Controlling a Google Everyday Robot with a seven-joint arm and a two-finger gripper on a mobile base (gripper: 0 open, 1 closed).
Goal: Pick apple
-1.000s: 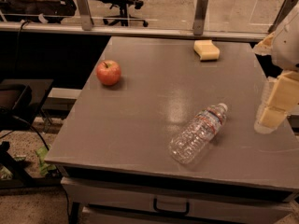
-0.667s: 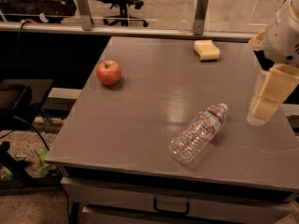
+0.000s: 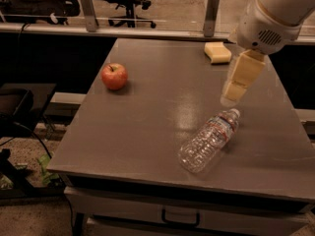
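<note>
The red apple [image 3: 114,76] with a short stem sits upright on the grey table [image 3: 147,122], near its left edge. My gripper [image 3: 233,93] hangs from the white arm at the upper right, above the table's right half, just over the cap end of the clear bottle. It is far to the right of the apple and holds nothing that I can see.
A clear plastic bottle [image 3: 208,140] lies on its side at the front right of the table. A pale yellow sponge block [image 3: 217,52] rests at the far edge. Office chairs and a railing stand behind the table. A drawer unit sits under the table front.
The arm and gripper have moved left and further in over the table, toward the bottle's cap end. The apple, bottle and sponge have not moved.
</note>
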